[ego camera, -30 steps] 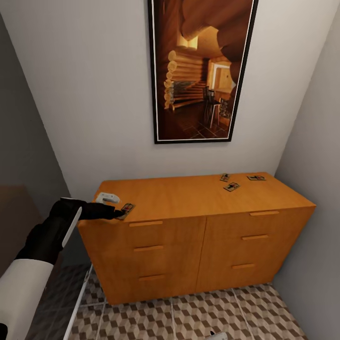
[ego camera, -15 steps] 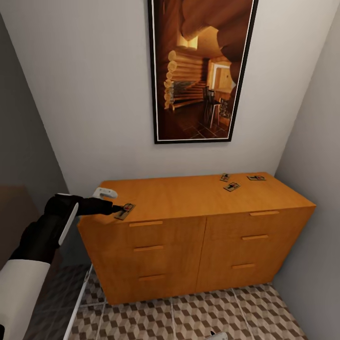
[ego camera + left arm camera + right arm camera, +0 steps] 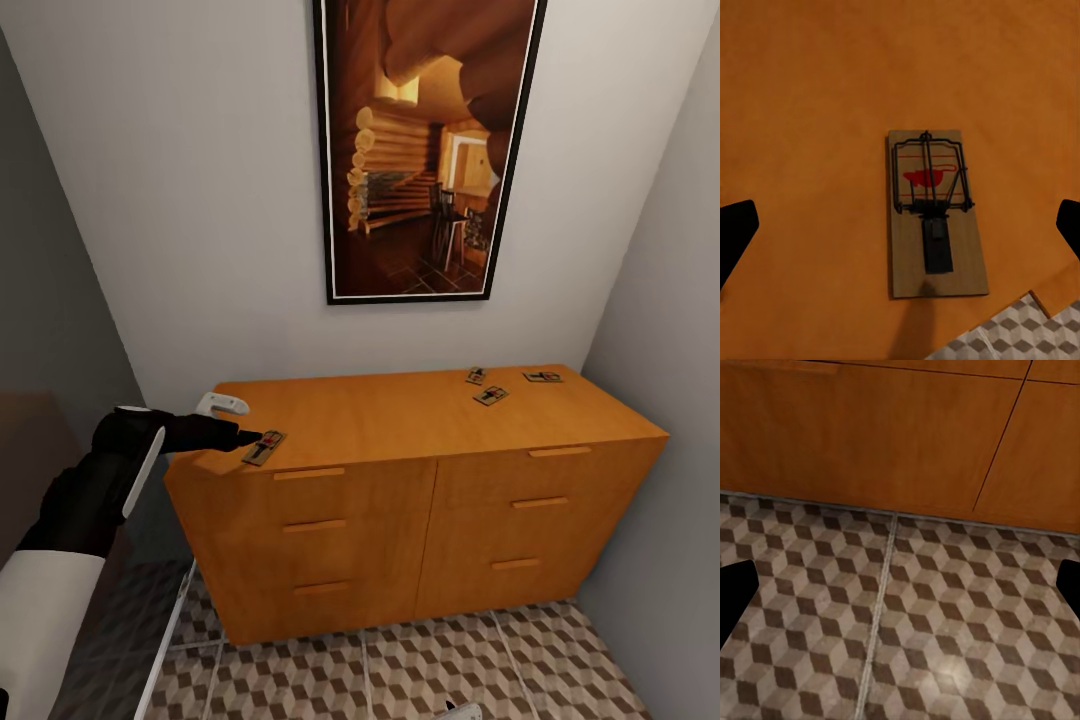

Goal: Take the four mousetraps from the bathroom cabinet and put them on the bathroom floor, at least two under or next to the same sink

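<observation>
Since the earlier picture my left gripper [image 3: 250, 437] has lifted a little and pulled back from the near mousetrap [image 3: 264, 447], which stays at the same place on the cabinet [image 3: 400, 420].

From the head view I see this mousetrap lying flat near the front left corner of the cabinet top, close to the edge. It is a small tan board with dark wire and a red spot. Three other mousetraps [image 3: 490, 395] lie together at the back right of the top, well apart from the first one. My left gripper points at the near mousetrap, its tip just beside the board; I cannot tell from here if it touches. Below, the bathroom floor [image 3: 420, 670] shows its cube pattern.

From the left wrist view the mousetrap [image 3: 935, 214] lies flat on the orange wood, between my two dark fingertips [image 3: 733, 236]. The jaws stand wide apart and hold nothing.

From the right wrist view I see the tiled floor [image 3: 900, 622] and the cabinet front [image 3: 885, 435]. The right gripper [image 3: 900, 596] is also spread wide and empty, with a dark fingertip at each side.
</observation>
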